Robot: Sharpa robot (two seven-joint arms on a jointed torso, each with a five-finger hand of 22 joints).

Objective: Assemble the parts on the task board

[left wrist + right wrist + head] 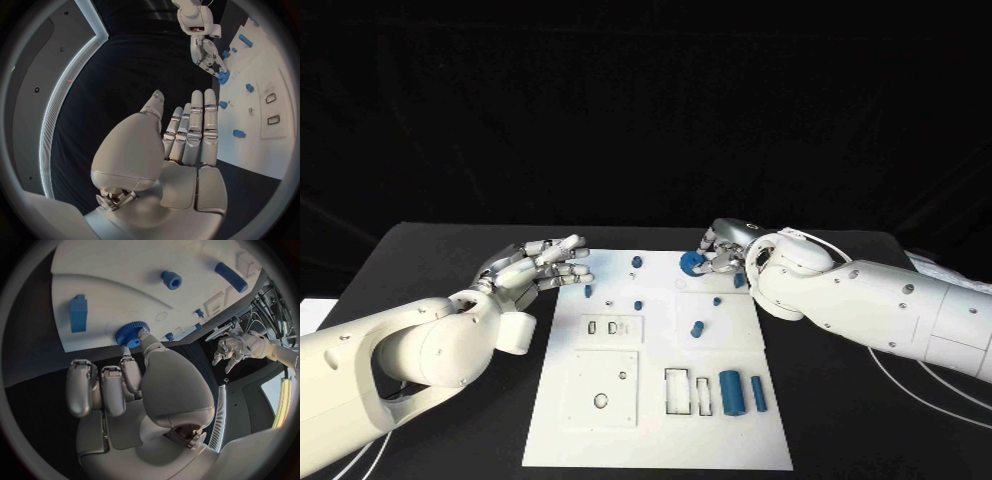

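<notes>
**A:** What surface do you see first?

**B:** You see a black table (444, 250) against a dark backdrop. The white board (661, 400) lies in the centre of the head view and runs down to the lower middle of the frame.

**A:** Where is your right hand?

**B:** Your right hand (721, 250) sits right of centre, at the board's far right corner. It pinches a blue gear (691, 263) between thumb and a finger. In the right wrist view the gear (131, 333) lies at the board's edge, against the fingertips (142, 335); the other fingers are curled in below it.

**A:** And the left hand?

**B:** Your left hand (531, 272) is left of centre, just off the board's left edge. Its fingers are stretched out and close together, and it holds nothing. The left wrist view shows the palm (181, 165) bare, the fingers straight, over the dark table beside the board.

**A:** Where do the parts lie?

**B:** Small blue pegs (639, 305) stand scattered over the upper half of the board. One short cylinder (697, 328) stands near the centre. Two long blue bars (731, 392) lie side by side at the lower right, just beside an outlined slot (678, 390). A raised plate with two small slots (603, 327) sits left of centre. A second plate with an oval hole (600, 400) sits below it.

**A:** Anything near the gear?

**B:** In the right wrist view a blue block (78, 313) stands upright at the upper left, apart from the gear.
</notes>
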